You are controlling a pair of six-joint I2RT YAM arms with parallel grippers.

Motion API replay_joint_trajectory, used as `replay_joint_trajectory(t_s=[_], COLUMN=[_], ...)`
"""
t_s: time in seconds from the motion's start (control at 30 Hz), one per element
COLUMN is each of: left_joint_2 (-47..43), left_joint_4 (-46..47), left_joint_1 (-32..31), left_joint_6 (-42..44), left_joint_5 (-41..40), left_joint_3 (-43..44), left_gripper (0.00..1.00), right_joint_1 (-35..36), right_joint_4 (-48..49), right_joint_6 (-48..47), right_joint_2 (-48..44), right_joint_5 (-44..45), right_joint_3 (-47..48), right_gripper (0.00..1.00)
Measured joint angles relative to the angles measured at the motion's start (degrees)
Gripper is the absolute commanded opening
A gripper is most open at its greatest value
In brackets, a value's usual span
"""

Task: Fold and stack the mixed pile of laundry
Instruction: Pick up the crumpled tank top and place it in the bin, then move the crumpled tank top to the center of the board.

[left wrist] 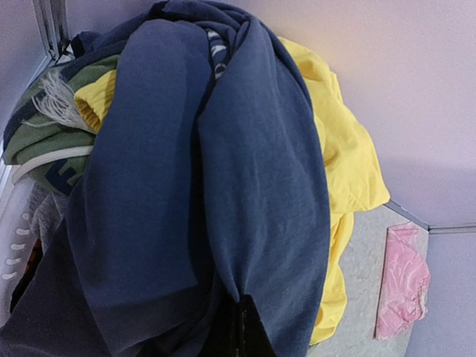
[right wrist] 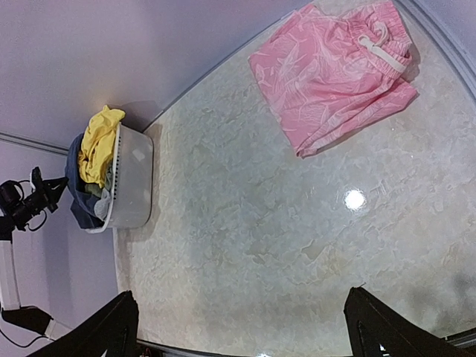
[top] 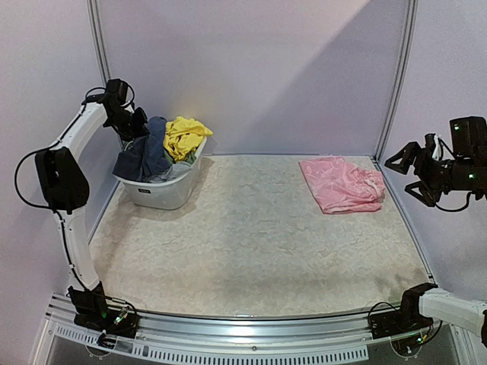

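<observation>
The laundry pile sits in a white tub (top: 163, 195) at the back left. A navy garment (top: 151, 150) drapes over the tub's rim, with a yellow piece (top: 185, 135) beside it. My left gripper (top: 135, 123) is shut on a fold of the navy garment (left wrist: 186, 186), the cloth pinched at its closed tips (left wrist: 244, 306). A green piece (left wrist: 41, 137) and the yellow piece (left wrist: 349, 163) lie behind it. A pale pink patterned piece (top: 341, 183) lies folded on the table at the back right. My right gripper (top: 405, 172) hangs open off the table's right edge, with nothing between its fingers (right wrist: 115, 327).
The tub (right wrist: 135, 175) stands against the back wall by the left frame post (top: 99, 38). The marbled table top (top: 251, 243) stretches between the tub and the pink piece (right wrist: 335, 71). Both arm bases are bolted at the near rail.
</observation>
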Motion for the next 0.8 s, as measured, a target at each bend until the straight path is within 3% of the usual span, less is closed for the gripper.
replay_joint_trajectory(t_s=[0.4,0.8], left_joint_2=[-2.1,-16.6], left_joint_4=[-0.3,9.3], left_joint_1=[-2.3,-2.5], left_joint_6=[-0.9,-9.7], left_joint_5=[1.2,11.3], left_joint_3=[7.2,10.4], left_gripper=[0.0,0.0], right_joint_1=[0.0,0.0], right_joint_4=[0.3,4.3], right_joint_6=[-1.8,-2.2], right_joint_2=[0.9,3.0], right_joint_5=[-0.9,-3.8], right_joint_3=[0.0,-0.5], right_gripper=[0.98,0.98])
